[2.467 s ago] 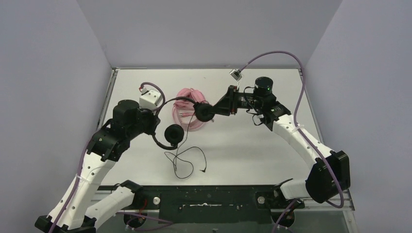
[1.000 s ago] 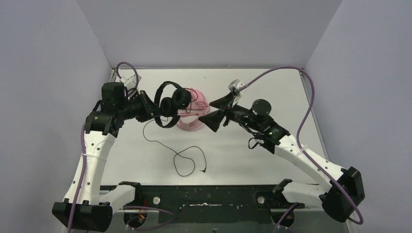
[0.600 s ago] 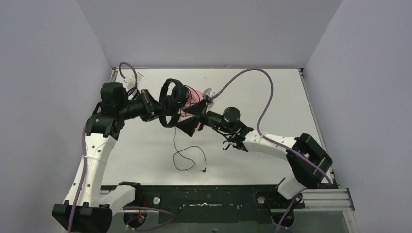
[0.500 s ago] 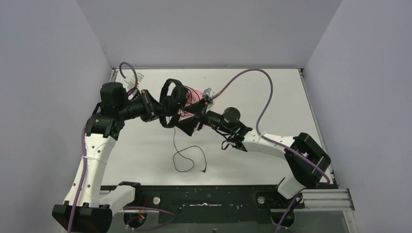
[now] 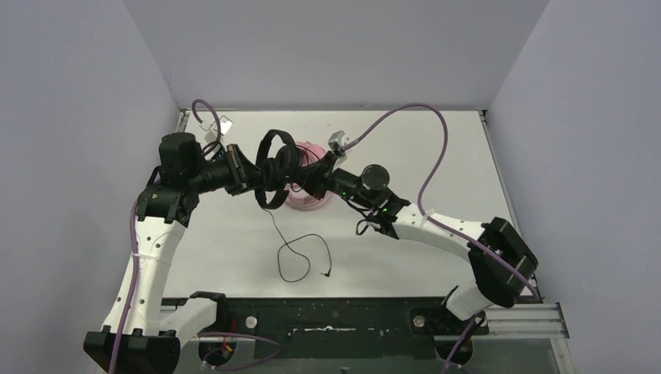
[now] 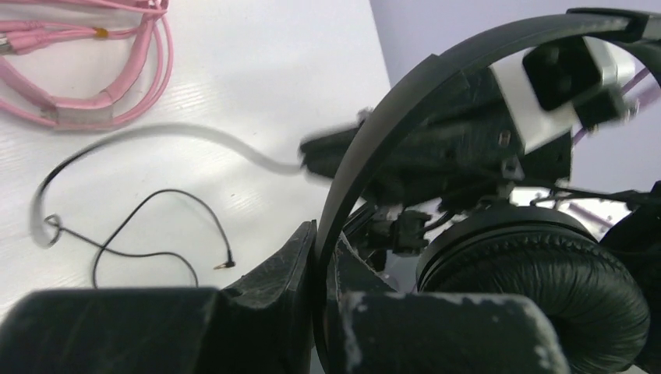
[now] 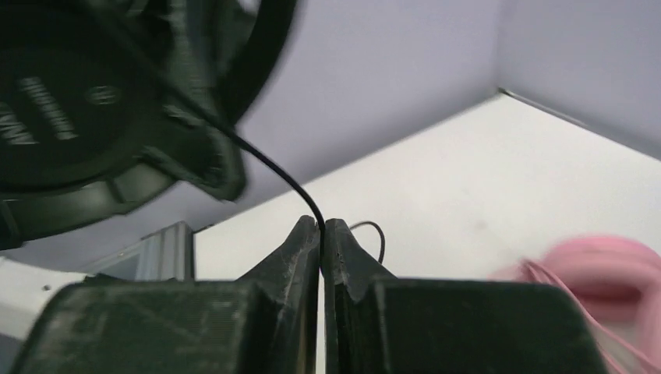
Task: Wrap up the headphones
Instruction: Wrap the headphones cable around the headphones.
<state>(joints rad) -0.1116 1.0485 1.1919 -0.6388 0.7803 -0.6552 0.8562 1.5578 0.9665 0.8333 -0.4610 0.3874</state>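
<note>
Above the table (image 5: 452,148), the left gripper (image 6: 319,234) clamps the black headphones (image 5: 274,160) by the headband (image 6: 405,101). Just beside an earcup (image 7: 54,101), the right gripper (image 7: 321,227) pinches their cable (image 7: 269,165); a coiled pink cable lies below.

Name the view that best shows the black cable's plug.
Left wrist: the plug lies on the table, its tip distinct at the end of the black cable. The top view shows the plug only as a speck. The right wrist view misses it, showing only cable pinched in the right hand.
</note>
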